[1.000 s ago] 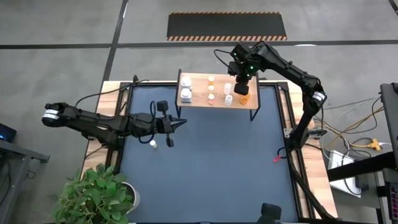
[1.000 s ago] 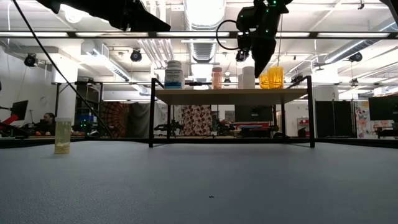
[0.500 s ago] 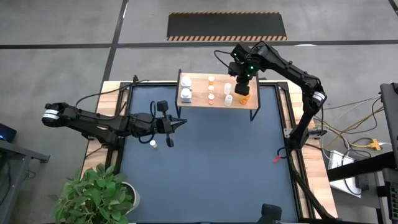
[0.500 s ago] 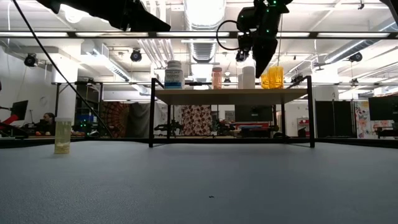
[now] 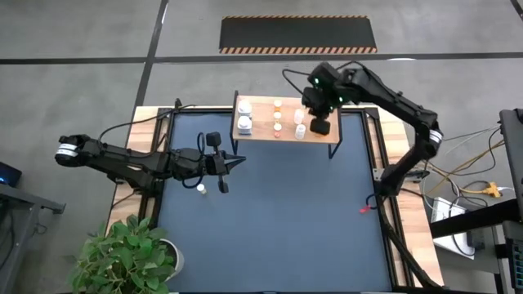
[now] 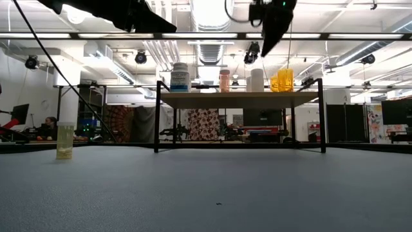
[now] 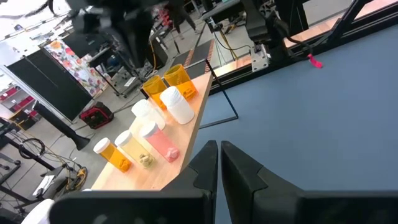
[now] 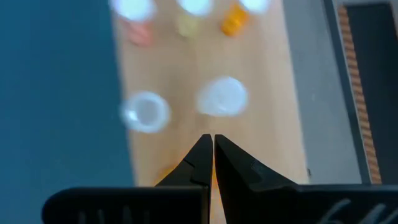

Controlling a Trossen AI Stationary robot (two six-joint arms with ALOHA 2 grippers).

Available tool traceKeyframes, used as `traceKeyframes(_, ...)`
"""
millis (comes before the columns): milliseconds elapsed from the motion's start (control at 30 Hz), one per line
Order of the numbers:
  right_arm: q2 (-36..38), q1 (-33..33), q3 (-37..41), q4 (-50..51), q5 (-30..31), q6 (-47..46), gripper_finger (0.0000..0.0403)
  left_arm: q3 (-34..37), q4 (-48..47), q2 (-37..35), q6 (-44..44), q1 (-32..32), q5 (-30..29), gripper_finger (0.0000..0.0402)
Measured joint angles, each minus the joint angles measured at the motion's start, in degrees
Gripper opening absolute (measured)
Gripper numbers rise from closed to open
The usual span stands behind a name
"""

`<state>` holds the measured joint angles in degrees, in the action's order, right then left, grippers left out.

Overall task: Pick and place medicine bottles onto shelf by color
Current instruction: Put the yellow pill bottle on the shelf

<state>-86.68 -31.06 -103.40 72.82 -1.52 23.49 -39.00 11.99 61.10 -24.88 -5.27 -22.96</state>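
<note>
The light-wood shelf (image 5: 263, 131) on black legs stands at the mat's far edge. On it stand two large white bottles (image 5: 244, 124), a row of small bottles (image 5: 278, 116) and two white ones (image 5: 300, 130). In the low view, orange bottles (image 6: 281, 80) stand at its right end. My right gripper (image 5: 321, 126) hovers shut above that end (image 8: 213, 142), covering the orange bottles from above. One small pale bottle (image 5: 200, 189) stands on its base on the mat (image 6: 65, 140). My left gripper (image 5: 237, 162) hangs shut over the mat's left part, near this bottle (image 7: 219, 149).
A dark blue mat (image 5: 278, 220) covers the table, with open room in its middle and near part. A small red thing (image 5: 364, 207) lies at the mat's right edge. A potted plant (image 5: 131, 249) stands at the near left corner. Cables run along the right side.
My right gripper has risen well above the shelf's right end, staying shut, and has shifted slightly toward the table's near edge. The bottles on the shelf have kept their places.
</note>
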Motion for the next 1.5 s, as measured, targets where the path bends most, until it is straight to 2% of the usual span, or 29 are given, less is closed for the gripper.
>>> traceKeyframes(167,6.72,8.68,6.64,-5.63,0.02,-4.23,0.0009,0.0,0.02,0.0,0.0,-0.01,0.0,0.0002)
traceKeyframes(333,14.96,18.59,17.24,-15.3,0.28,-9.23,0.0009,0.0,0.04,0.0,0.15,0.01,0.0,0.0002)
traceKeyframes(500,22.84,28.9,30.03,-25.66,5.66,-13.6,0.0009,0.0,0.1,0.0,1.54,-0.02,0.0,0.0002)
traceKeyframes(733,31.0,39.36,46.52,-41.02,9.69,-17.54,0.0009,0.01,0.66,0.0,9.81,-0.03,0.42,0.0002)
traceKeyframes(867,33.69,42.05,54.67,-50.83,10.6,-17.5,0.0009,0.92,1.05,0.95,14.58,-0.03,0.61,0.0002)
traceKeyframes(1067,34.63,42.32,64.74,-64.68,10.58,-14.69,0.0009,1.29,1.29,2.87,22.29,-0.03,0.69,0.0002)
traceKeyframes(1200,34.52,42.3,70.65,-73.08,5.34,-9.23,0.0009,1.31,-0.06,3.69,29.09,-0.24,1.05,0.0002)
traceKeyframes(1333,34.6,42.32,74.79,-81.55,2.49,-6.06,0.0009,0.98,-6.93,3.69,38.9,-1.46,3.06,0.0002)
traceKeyframes(1500,35.7,42.3,76.77,-82.9,2.58,-3.93,0.0009,0.33,-17.59,3.65,53.41,-4.03,3.69,0.0002)
